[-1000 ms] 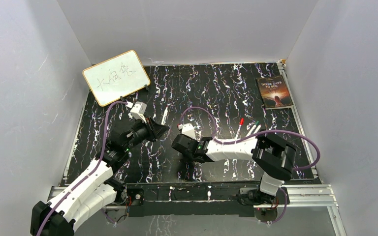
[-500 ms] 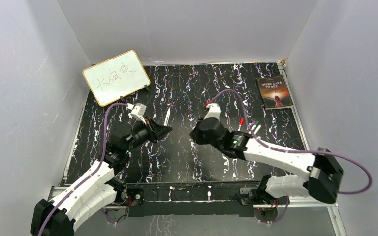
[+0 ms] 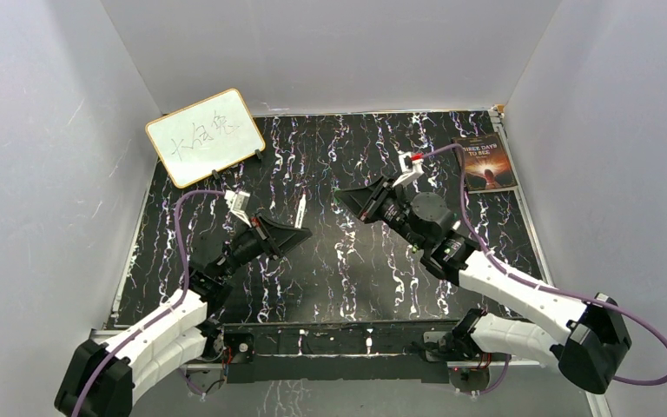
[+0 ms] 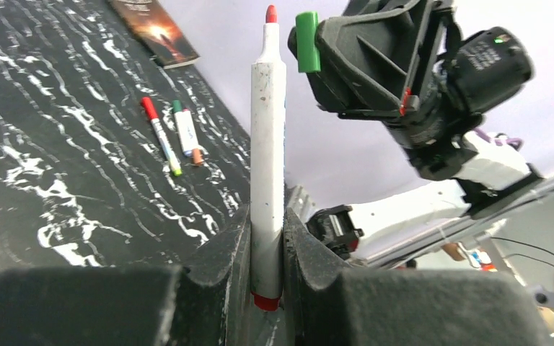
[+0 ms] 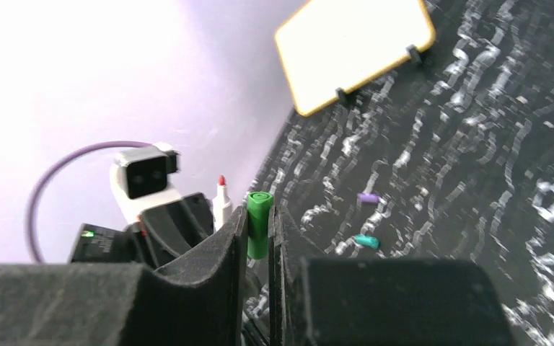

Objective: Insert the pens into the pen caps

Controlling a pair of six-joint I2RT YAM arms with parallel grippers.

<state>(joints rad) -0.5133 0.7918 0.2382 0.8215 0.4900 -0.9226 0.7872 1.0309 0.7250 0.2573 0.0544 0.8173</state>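
We found the left claw clenched on a white-barrelled pen, gripping it near its red-banded lower end, so that the barrel stood out past the fingers with its bare red tip foremost. The right claw was closed on a green cap, pinched between both fingers with its open end showing. Both claws hung above the desk, facing each other. From the left wrist we saw the cap near the pen's tip but apart from it, not yet on it. Three spare pens lay side by side on the desk near a book. A purple cap and a teal cap lay loose on the desk, near each other. A whiteboard stood at the far left corner.
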